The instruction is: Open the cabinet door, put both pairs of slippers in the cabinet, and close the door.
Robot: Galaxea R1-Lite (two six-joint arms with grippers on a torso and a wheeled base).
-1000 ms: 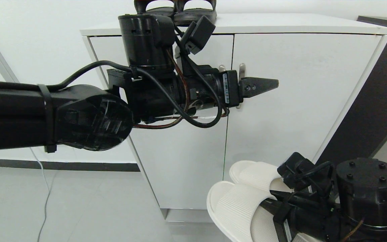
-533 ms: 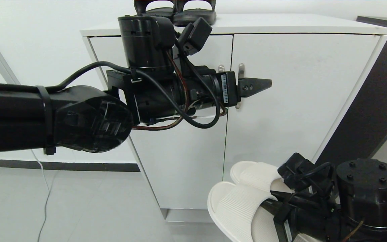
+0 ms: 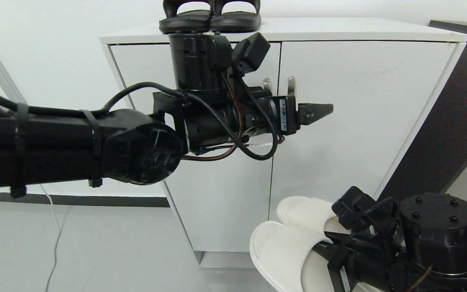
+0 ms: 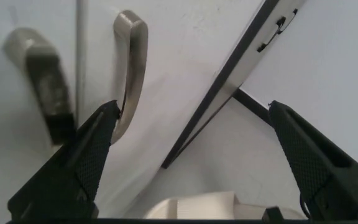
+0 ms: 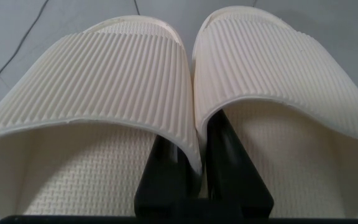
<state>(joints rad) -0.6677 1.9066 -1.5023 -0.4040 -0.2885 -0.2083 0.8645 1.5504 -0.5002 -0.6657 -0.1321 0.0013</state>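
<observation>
The left arm lies level across the front of the cabinet (image 3: 359,101), pointing toward 3 o'clock, with the wrist rolled sideways. The left gripper (image 3: 322,112) is spread wide, and one fingertip (image 4: 104,121) is just beside the right door's handle (image 4: 131,68). Both doors are closed. At 5 o'clock the right gripper (image 5: 197,171) pinches the white slippers (image 3: 294,239) by their two inner side walls. They are ribbed and cream-white, toes toward 10 o'clock. The black slippers (image 3: 211,18) stand on the cabinet top at 12 o'clock.
</observation>
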